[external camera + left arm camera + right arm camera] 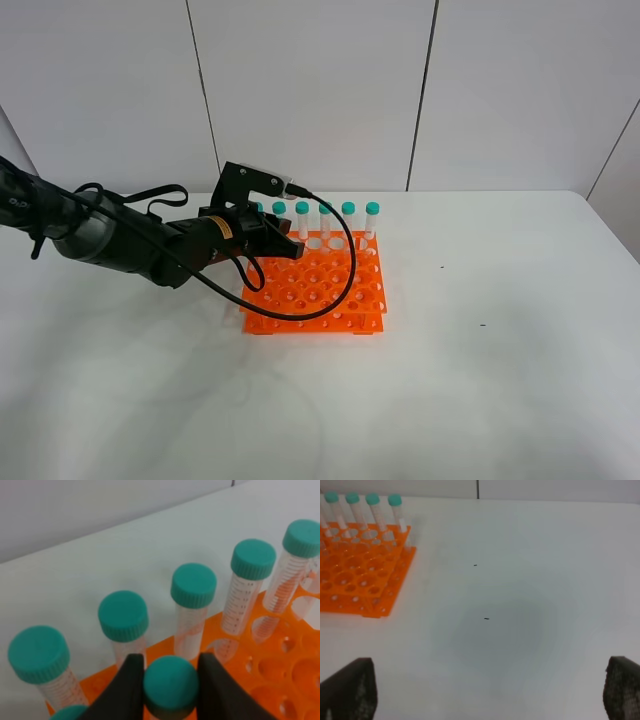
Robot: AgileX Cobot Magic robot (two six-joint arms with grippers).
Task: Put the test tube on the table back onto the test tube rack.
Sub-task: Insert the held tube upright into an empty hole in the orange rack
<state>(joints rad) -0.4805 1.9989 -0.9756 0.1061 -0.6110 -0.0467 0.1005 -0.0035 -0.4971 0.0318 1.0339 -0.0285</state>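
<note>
We judge the task mostly done: the test tube (pixel 171 685) is off the bench (pixel 500 380) and held over the orange rack (pixel 320 285), at the rack's back left part beside the row of capped tubes (pixel 325 215) standing along its far edge. What is left, as we read it: lower the tube into a free hole, let go, pull the arm away. We cannot tell whether its tip is already in a hole; the wrist view cuts off below the cap. The left fingers (pixel 131 685) are clenched on the tube, one dark finger on each side of the teal cap, touching it. In the high view the left arm hides the tube. The right fingers (pixel 350 690) are spread wide, holding nothing, hovering over bare bench well apart from the rack, touching nothing we can see.
</note>
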